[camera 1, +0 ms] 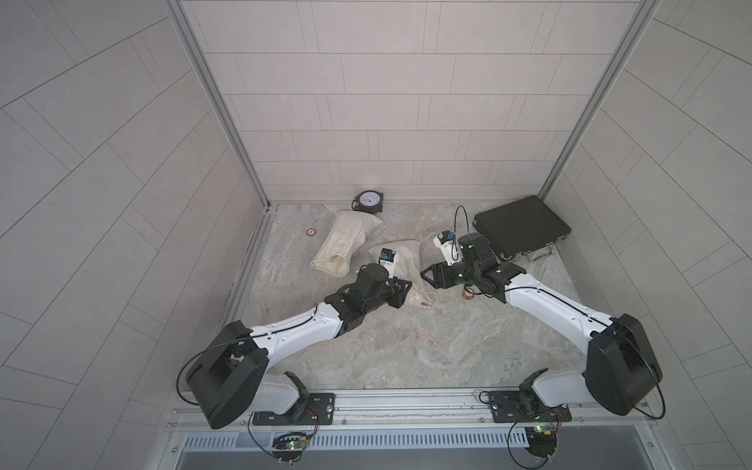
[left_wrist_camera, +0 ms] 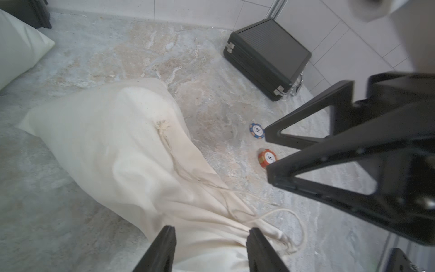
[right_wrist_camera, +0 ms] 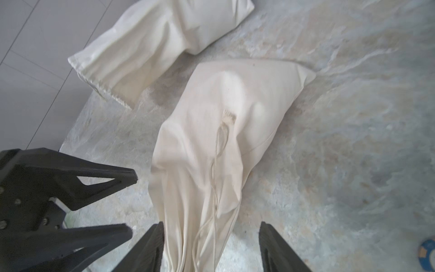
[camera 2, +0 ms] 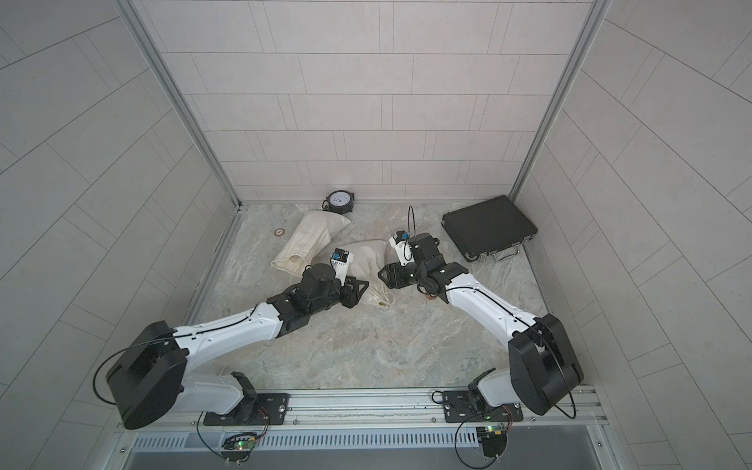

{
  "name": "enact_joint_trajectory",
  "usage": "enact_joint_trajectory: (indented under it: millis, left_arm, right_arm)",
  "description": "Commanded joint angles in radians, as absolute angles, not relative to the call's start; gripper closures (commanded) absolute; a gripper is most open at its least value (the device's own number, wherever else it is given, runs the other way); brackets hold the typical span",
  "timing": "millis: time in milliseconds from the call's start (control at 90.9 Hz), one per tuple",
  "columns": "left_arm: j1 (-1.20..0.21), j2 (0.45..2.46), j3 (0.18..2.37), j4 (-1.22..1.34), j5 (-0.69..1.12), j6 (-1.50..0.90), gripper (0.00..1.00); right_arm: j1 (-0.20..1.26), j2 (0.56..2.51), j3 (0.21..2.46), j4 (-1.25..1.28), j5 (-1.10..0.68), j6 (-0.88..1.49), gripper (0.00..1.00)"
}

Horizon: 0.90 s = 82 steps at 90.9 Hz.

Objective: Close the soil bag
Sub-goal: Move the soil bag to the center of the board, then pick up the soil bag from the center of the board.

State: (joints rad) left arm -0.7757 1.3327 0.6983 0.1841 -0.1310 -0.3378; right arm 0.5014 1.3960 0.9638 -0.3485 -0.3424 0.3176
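The soil bag [camera 1: 407,254] [camera 2: 368,256] is a cream cloth sack lying mid-table, its neck gathered into a narrow bunch. Its drawstring [left_wrist_camera: 282,212] [right_wrist_camera: 215,176] trails loose over the cloth and onto the table. My left gripper [camera 1: 407,293] [left_wrist_camera: 210,237] is open, its fingers standing either side of the gathered neck. My right gripper [camera 1: 423,273] [right_wrist_camera: 211,240] is open too and faces the left one from the other side. The neck runs between its fingers, close to one of them. Each wrist view also shows the other arm's gripper: the right gripper [left_wrist_camera: 266,150], the left gripper [right_wrist_camera: 133,205].
A second cream bag [camera 1: 346,244] with an open mouth lies at the back left, by a round black dial gauge [camera 1: 368,200]. A shut black case [camera 1: 521,226] sits at the back right. Poker chips lie about: a blue chip [left_wrist_camera: 257,130], a red chip [left_wrist_camera: 267,158], and another chip [camera 1: 311,232].
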Motion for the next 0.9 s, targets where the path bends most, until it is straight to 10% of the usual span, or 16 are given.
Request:
enact_joint_trajectory:
  millis: [0, 572, 891]
  left_arm:
    - [-0.804, 1.295, 0.653, 0.119, -0.157, -0.345, 0.43]
    - [-0.849, 1.308, 0.675, 0.095, -0.186, -0.332, 0.41]
    - [-0.907, 1.266, 0.679, 0.117, -0.220, -0.217, 0.41]
  right_arm:
    - [0.506, 1.404, 0.956, -0.492, -0.375, 0.289, 0.35]
    - [0.526, 1.472, 0.902, -0.450, -0.394, 0.308, 0.59]
    - [0.545, 1.310, 0.895, -0.370, -0.322, 0.337, 1.00]
